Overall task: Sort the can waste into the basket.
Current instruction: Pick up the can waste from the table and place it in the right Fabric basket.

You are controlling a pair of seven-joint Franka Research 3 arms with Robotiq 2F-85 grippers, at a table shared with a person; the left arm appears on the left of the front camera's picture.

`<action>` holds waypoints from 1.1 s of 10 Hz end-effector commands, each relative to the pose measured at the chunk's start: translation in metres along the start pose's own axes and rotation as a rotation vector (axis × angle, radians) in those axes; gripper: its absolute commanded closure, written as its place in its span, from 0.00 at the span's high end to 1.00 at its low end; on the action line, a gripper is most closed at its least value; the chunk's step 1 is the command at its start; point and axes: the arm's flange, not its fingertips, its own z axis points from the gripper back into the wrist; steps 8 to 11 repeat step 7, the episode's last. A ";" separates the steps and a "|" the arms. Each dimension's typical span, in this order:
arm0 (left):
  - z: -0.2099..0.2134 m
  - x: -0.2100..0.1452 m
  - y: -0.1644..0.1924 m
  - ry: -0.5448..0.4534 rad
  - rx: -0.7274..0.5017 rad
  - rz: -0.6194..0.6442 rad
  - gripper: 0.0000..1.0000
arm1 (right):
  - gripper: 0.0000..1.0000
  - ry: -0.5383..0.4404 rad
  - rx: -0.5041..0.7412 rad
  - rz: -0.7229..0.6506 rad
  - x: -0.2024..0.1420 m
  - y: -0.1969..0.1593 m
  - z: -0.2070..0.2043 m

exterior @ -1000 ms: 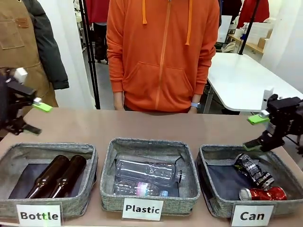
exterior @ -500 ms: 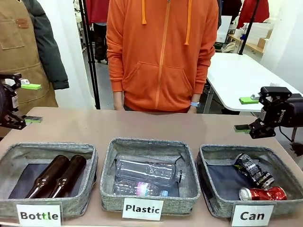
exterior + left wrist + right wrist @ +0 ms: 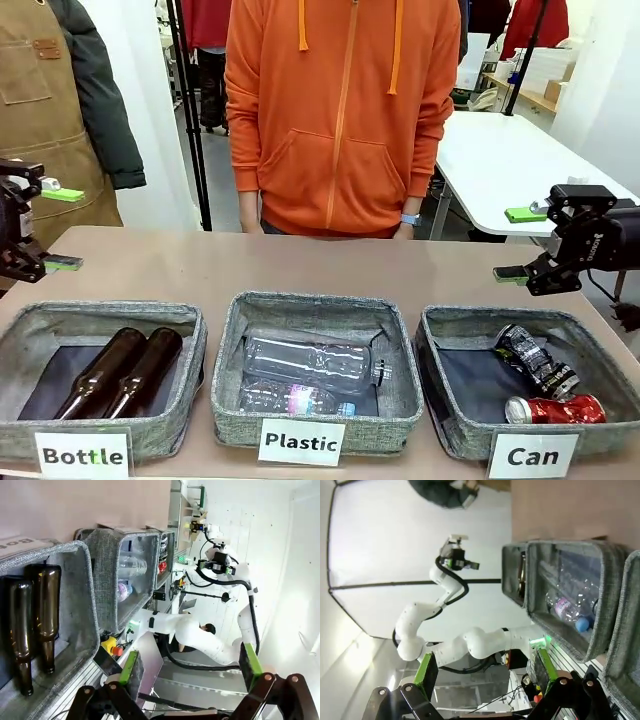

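Both crushed cans lie in the grey basket (image 3: pixel 462 440) labelled "Can" at the front right: the black printed can (image 3: pixel 535 360) toward the back and the shiny red can (image 3: pixel 556 408) at the front. My right gripper (image 3: pixel 517 243) hangs open and empty well above that basket, turned on its side. My left gripper (image 3: pixel 62 228) is open and empty above the table's far left edge. Open green-padded fingers also show in the left wrist view (image 3: pixel 190 665) and in the right wrist view (image 3: pixel 485 670).
The "Plastic" basket (image 3: pixel 232 400) in the middle holds clear bottles (image 3: pixel 310 365). The "Bottle" basket (image 3: pixel 190 350) on the left holds two brown glass bottles (image 3: pixel 125 372). A person in an orange hoodie (image 3: pixel 340 120) stands at the far side. Bare tabletop (image 3: pixel 300 265) runs behind the baskets.
Over the last second my right gripper barely moved, turning only a little. The left gripper also turned a little and shifted slightly left. The cans have not moved.
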 end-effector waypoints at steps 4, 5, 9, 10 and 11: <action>0.001 -0.003 -0.003 0.008 0.002 -0.013 1.00 | 1.00 0.012 -0.011 0.010 -0.002 0.000 0.000; 0.001 -0.003 -0.003 0.008 0.002 -0.013 1.00 | 1.00 0.012 -0.011 0.010 -0.002 0.000 0.000; 0.001 -0.003 -0.003 0.008 0.002 -0.013 1.00 | 1.00 0.012 -0.011 0.010 -0.002 0.000 0.000; 0.001 -0.003 -0.003 0.008 0.002 -0.013 1.00 | 1.00 0.012 -0.011 0.010 -0.002 0.000 0.000; 0.001 -0.003 -0.003 0.008 0.002 -0.013 1.00 | 1.00 0.012 -0.011 0.010 -0.002 0.000 0.000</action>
